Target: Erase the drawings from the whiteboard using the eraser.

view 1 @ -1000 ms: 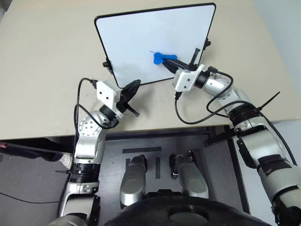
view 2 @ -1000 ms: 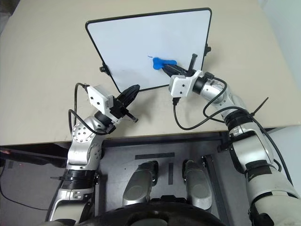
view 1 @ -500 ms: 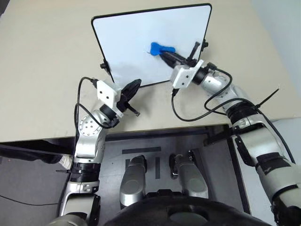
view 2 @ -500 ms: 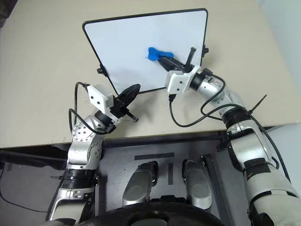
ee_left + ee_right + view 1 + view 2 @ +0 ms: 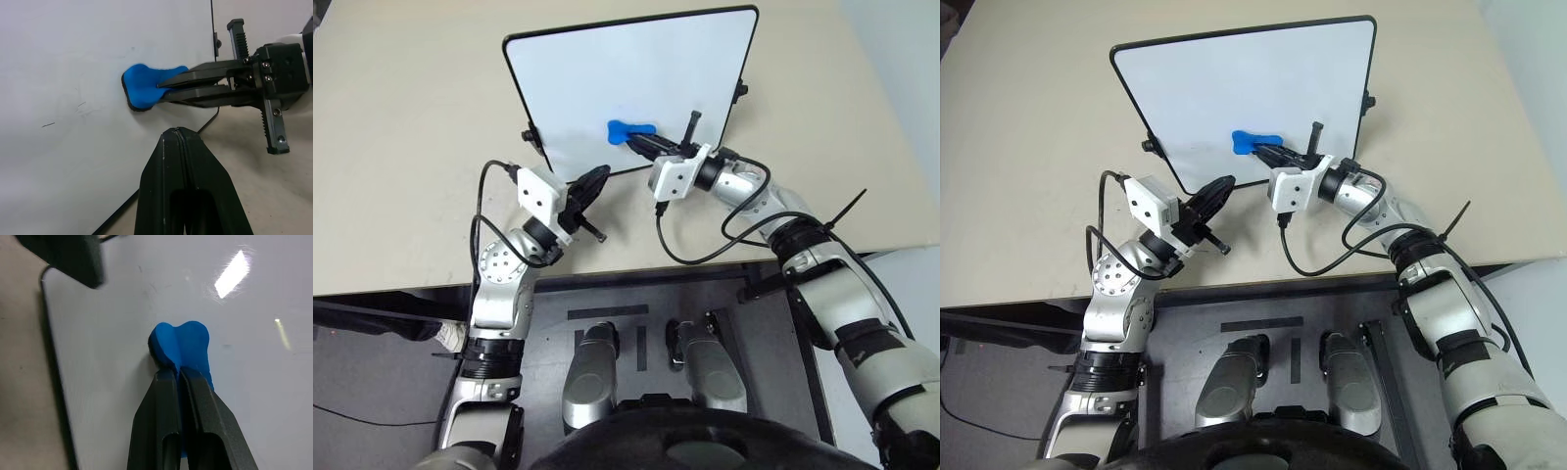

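right gripper [image 5: 641, 140] pinching the eraser [image 5: 625, 130] flat against the whiteboard [image 5: 607, 69] near its near edge, faint leftover marks [image 5: 80, 105] lying to the eraser's left, toward the left gripper [image 5: 595, 179], pressed together beside the board's near-left corner.

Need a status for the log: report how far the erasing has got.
Done: most of the whiteboard looks clean. In hand: the right hand is shut on the eraser, pressing it to the board. Left: a few faint marks beside the eraser.
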{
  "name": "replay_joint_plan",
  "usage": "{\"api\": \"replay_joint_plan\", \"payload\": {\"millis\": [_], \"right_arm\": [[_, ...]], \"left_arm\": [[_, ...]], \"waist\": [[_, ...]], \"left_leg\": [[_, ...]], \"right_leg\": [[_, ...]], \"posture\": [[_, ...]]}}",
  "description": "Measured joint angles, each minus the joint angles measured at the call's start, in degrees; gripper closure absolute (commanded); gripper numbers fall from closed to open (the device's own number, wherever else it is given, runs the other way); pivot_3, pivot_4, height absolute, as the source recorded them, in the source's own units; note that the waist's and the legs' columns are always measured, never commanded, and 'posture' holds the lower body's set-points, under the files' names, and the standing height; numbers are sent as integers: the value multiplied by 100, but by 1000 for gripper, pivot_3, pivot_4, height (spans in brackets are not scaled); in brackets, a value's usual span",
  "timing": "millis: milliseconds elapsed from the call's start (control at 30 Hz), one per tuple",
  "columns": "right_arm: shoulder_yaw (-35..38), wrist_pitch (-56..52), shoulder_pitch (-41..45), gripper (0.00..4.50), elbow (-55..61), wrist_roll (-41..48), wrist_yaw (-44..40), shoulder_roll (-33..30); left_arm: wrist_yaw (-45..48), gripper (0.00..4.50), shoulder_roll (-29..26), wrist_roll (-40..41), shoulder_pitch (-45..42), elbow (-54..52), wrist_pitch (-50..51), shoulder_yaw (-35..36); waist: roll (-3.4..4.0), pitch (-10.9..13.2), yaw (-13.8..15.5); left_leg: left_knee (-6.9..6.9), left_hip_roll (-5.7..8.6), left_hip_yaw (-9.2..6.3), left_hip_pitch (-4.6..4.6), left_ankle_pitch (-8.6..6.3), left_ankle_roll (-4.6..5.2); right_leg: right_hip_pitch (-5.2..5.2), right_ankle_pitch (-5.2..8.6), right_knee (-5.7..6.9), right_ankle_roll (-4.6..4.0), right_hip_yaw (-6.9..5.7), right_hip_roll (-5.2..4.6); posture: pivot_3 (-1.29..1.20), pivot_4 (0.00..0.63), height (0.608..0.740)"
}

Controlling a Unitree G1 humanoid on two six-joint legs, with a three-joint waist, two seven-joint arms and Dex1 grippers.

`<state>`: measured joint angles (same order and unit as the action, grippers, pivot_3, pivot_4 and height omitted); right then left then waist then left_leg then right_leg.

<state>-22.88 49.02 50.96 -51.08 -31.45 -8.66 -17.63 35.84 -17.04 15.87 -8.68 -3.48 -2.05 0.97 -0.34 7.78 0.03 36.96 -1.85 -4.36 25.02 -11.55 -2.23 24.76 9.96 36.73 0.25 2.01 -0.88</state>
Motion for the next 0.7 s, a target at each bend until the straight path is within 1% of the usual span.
{"api": "replay_joint_plan", "payload": {"millis": [200,333,400,500,567,667,700], "right_arm": [[160,34,160,4481,187,-22,598,-144],[166,-1,127,4481,242,-21,669,-146],[189,-59,-35,4481,449,50,645,-193],[301,-229,-516,4481,926,519,167,-376],[451,-769,-1221,4481,1773,1343,-653,-645],[687,-2045,-2484,4481,3299,2754,-1894,-1257],[755,-2402,-2776,4481,3689,3047,-2170,-1470]], "left_arm": [[2,4500,7,-1,-5,2,0,0],[6,4500,7,0,-10,7,0,0],[11,4500,7,0,-22,12,-1,0],[18,4500,-6,3,-15,15,-3,23],[28,4500,-12,6,-18,17,-4,31],[35,4500,-62,16,3,18,-2,62],[38,4500,-77,17,19,25,2,67]], "waist": [[0,0,1],[0,0,1],[-1,0,1],[-2,-1,50],[-4,-2,95],[-4,-3,134],[-5,-3,130]], "left_leg": [[0,0,-1,-4,0,0],[-1,0,0,-2,2,3],[-1,0,0,-2,4,7],[0,0,2,3,10,16],[0,0,6,16,11,19],[5,2,17,47,22,54],[11,3,20,48,18,61]], "right_leg": [[0,-6,5,-5,0,0],[1,-1,1,2,0,0],[-1,3,-3,8,-1,0],[-6,12,-15,16,-1,-1],[-10,16,-39,24,-4,-1],[-6,23,-78,37,-4,-2],[-6,27,-80,43,-4,-1]], "posture": [[0,150,740],[0,150,740],[0,150,740],[0,150,740],[0,150,740],[0,150,740],[0,150,740]]}}
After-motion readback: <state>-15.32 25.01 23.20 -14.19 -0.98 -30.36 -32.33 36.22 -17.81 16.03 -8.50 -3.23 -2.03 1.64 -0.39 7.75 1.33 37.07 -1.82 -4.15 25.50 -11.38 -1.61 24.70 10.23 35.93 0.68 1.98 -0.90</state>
